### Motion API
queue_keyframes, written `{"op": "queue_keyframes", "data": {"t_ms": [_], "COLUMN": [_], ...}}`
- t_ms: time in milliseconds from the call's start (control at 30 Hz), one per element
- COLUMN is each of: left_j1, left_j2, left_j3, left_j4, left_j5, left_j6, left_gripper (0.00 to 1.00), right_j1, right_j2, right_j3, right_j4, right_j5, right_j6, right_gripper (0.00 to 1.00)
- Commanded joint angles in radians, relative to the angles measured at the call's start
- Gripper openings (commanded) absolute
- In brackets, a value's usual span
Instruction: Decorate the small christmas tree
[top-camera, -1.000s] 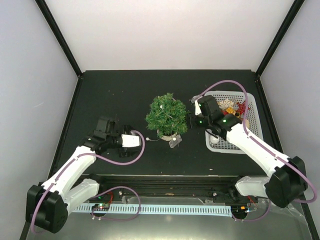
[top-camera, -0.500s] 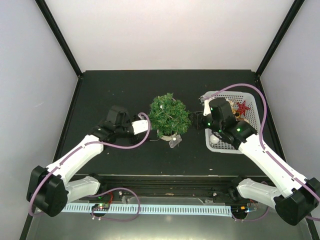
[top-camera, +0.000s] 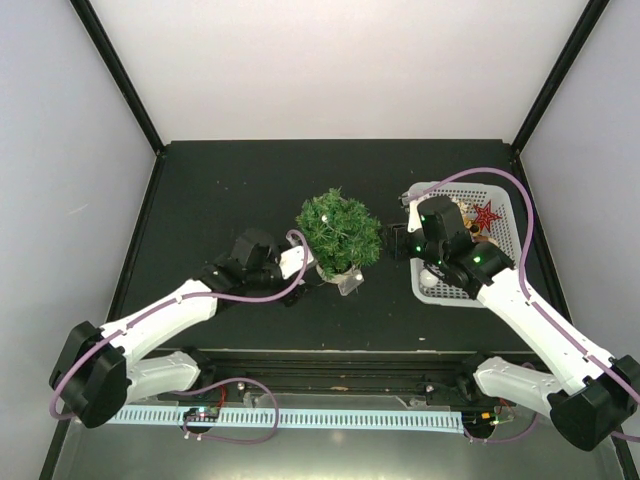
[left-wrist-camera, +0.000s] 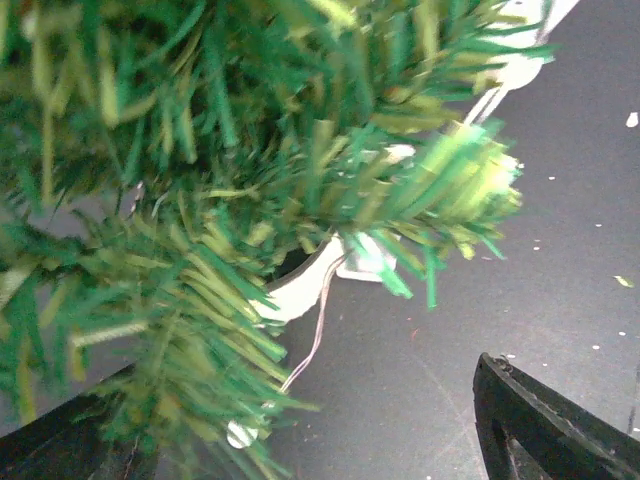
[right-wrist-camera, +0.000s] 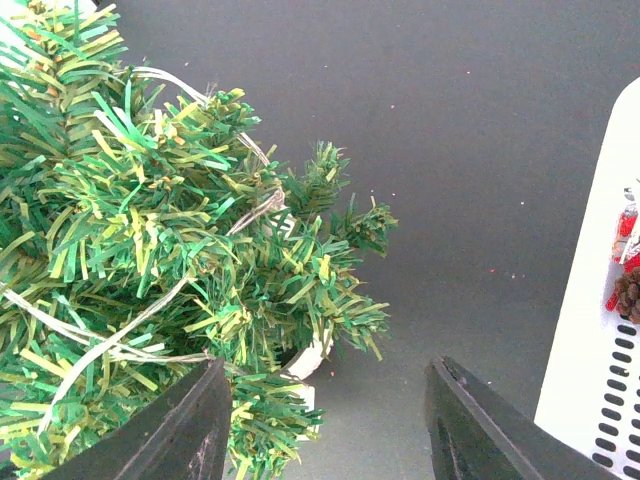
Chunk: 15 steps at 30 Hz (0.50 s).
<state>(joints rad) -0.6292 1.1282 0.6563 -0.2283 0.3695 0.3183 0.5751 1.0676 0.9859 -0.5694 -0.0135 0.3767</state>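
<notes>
Tree position: the small christmas tree (top-camera: 340, 230) stands upright near the middle of the black table (top-camera: 220, 190), in its white pot (top-camera: 338, 270). A pale tag (top-camera: 350, 286) lies on the table at the pot's near-right side. The white mesh basket (top-camera: 428, 292) sits just to the tree's right, apart from it.

Left arm: my left gripper (top-camera: 302, 272) sits low at the tree's near-left side, close by the pot. In the left wrist view the gripper (left-wrist-camera: 290, 440) is spread wide. One dark finger (left-wrist-camera: 545, 430) shows at lower right and the other at lower left, under the foliage. Blurred green branches fill the space above and between them. The fingers clamp nothing. A thin pale wire (left-wrist-camera: 318, 330) hangs down past the pot rim (left-wrist-camera: 300, 292).

Right arm: my right gripper (top-camera: 398, 240) is between the tree's right edge and the basket, pointing at the tree. In the right wrist view the gripper (right-wrist-camera: 325, 420) is likewise released, with bare table in the gap. The lowest branches brush the left finger (right-wrist-camera: 185, 430). Pale light wire (right-wrist-camera: 150, 300) runs through the branches.

Basket: its white wall (right-wrist-camera: 590, 350) is at the right edge of the right wrist view, with a pine cone (right-wrist-camera: 630, 295) inside. The top view shows a red star (top-camera: 487, 215) among the ornaments.
</notes>
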Motion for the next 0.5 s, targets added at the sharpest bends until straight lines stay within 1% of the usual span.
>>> {"op": "queue_keyframes", "data": {"t_ms": [0,133,267,367,467], "left_j1": [-0.014,-0.018,-0.039,-0.075,-0.123], "left_j2": [0.003,0.023,0.032,0.038,0.084], "left_j3": [-0.043,-0.050,-0.067,-0.087,-0.086], "left_j4": [0.098,0.128,0.160,0.196,0.208], "left_j5": [-0.127,-0.211,-0.276,-0.277,-0.285], "left_j6": [-0.115,-0.159,-0.225,-0.248,-0.274], "left_gripper": [0.84,0.86,0.82,0.79,0.76], "right_j1": [-0.003,-0.003,-0.003,-0.003,-0.003], "right_j2": [0.004,0.016,0.017,0.019,0.026], "right_j3": [0.003,0.000,-0.001,0.000,0.010], "right_j4": [0.006,0.013,0.015,0.017,0.018], "right_j5": [0.015,0.011,0.015,0.014,0.012], "right_j6": [0.018,0.025,0.032,0.040,0.046], "right_gripper": [0.55,0.55,0.55,0.55,0.55]}}
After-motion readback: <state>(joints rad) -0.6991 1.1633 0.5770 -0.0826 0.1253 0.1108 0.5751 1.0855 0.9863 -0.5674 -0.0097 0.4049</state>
